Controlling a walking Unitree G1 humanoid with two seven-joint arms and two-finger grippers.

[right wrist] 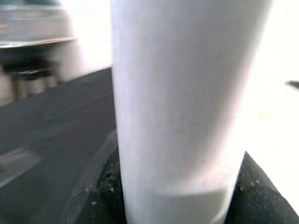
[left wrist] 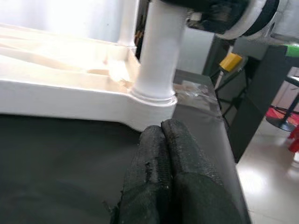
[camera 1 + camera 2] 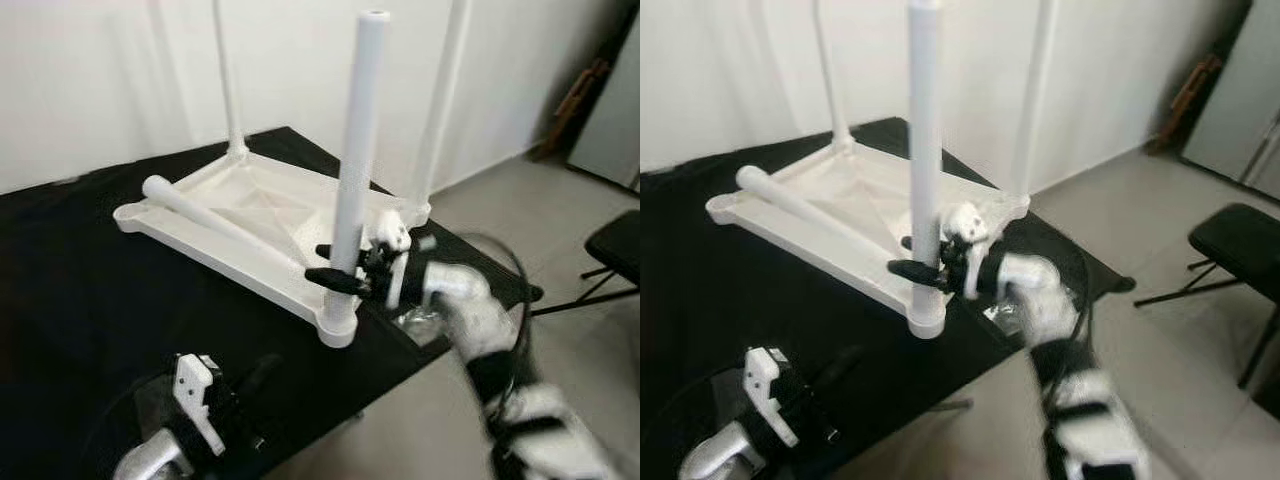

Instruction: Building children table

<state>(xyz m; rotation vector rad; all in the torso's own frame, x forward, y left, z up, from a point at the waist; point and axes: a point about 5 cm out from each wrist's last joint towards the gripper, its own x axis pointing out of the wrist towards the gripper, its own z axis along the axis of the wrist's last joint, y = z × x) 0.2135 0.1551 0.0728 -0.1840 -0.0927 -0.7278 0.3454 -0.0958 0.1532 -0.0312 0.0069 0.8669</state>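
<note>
Black-covered table [image 3: 70, 300] with an upturned white tabletop [image 3: 240, 225] (clear plastic, perhaps, at the near corner [image 3: 418, 322]).

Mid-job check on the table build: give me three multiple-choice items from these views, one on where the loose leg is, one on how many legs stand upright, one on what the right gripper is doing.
1. Where is the loose leg?
A. Lying across the upturned tabletop
B. On the floor
C. In the left gripper

2. How many legs stand upright in corner sockets?
A. One
B. Three
C. Four

3. What is the state of the right gripper?
A. Open, away from the table
B. Shut on the near leg
C. Resting on the black cloth

Answers: 1 A, the leg lies slanted over the tray-like underside. 2 B, two stand at the far corners and one at the near corner. 3 B, its black fingers clamp the near leg low down, just above its socket.
</note>
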